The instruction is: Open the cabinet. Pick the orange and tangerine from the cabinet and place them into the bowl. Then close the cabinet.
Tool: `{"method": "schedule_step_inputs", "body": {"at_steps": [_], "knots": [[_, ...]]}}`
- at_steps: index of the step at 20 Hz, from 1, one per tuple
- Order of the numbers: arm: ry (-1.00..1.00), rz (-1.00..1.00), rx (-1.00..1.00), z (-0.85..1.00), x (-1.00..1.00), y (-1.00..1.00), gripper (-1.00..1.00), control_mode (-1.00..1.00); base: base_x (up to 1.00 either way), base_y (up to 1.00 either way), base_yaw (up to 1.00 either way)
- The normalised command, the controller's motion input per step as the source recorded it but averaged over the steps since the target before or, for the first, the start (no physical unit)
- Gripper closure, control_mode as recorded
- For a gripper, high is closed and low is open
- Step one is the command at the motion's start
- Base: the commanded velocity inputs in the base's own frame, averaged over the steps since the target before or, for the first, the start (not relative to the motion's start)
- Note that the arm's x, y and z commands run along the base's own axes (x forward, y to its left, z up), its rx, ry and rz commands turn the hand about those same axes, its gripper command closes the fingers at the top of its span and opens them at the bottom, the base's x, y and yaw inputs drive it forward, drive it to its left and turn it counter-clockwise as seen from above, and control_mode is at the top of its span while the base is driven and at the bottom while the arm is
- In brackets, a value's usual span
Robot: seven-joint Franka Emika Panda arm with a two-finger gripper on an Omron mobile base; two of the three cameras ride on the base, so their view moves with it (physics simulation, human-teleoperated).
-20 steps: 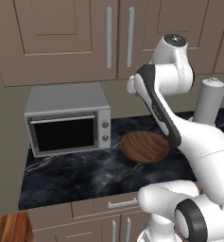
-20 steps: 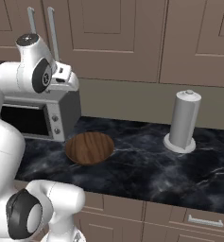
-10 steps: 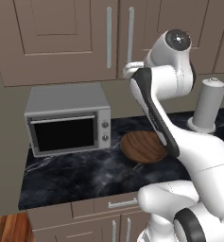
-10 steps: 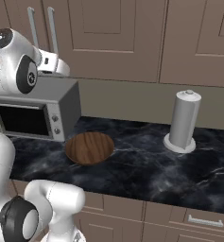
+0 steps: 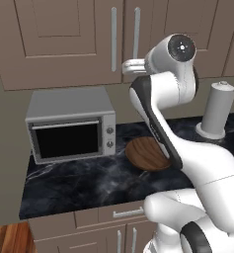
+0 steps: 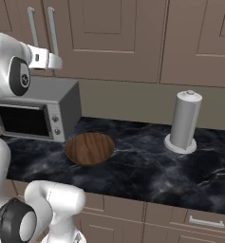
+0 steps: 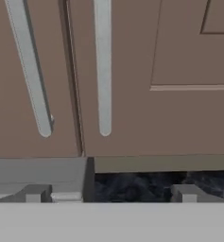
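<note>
The cabinet (image 5: 89, 39) is found closed; the gripper (image 7: 111, 193) is held wide apart before its handles (image 7: 103, 71), nothing grasped.

Before me the cabinet (image 7: 179, 71) has a matt, taupe-brown painted-wood look with smooth brushed-metal bar handles (image 7: 102, 66), while below lie a glossy, veined black marble counter (image 6: 147, 166), a dark grainy wooden bowl (image 6: 90, 148) and a satin grey metal microwave (image 5: 69, 123).

On the desk (image 6: 147, 175), the bowl (image 6: 90, 148) sat at the microwave's (image 6: 35, 111) four o'clock, under the cabinet (image 6: 104, 38).
</note>
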Motion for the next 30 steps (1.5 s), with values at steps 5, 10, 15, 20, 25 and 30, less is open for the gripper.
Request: {"method": "schedule_step_inputs", "body": {"at_steps": [5, 10, 15, 20, 25, 30], "knots": [[0.00, 0.00, 0.00, 0.39, 0.00, 0.00, -1.00, -1.00, 0.00, 0.00, 0.00], [-0.05, 0.00, 0.00, 0.28, 0.00, 0.00, -1.00, -1.00, 0.00, 0.00, 0.00], [-0.12, 0.00, 0.00, 0.03, 0.07, 0.00, -1.00, -1.00, 0.00, 0.00, 0.00], [-0.04, 0.00, 0.00, 0.00, 0.25, 0.00, -1.00, -1.00, 0.00, 0.00, 0.00], [0.00, 0.00, 0.00, 0.00, 0.37, 0.00, -1.00, -1.00, 0.00, 0.00, 0.00], [0.00, 0.00, 0.00, 0.00, 0.43, 0.00, -1.00, -1.00, 0.00, 0.00, 0.00]]}}
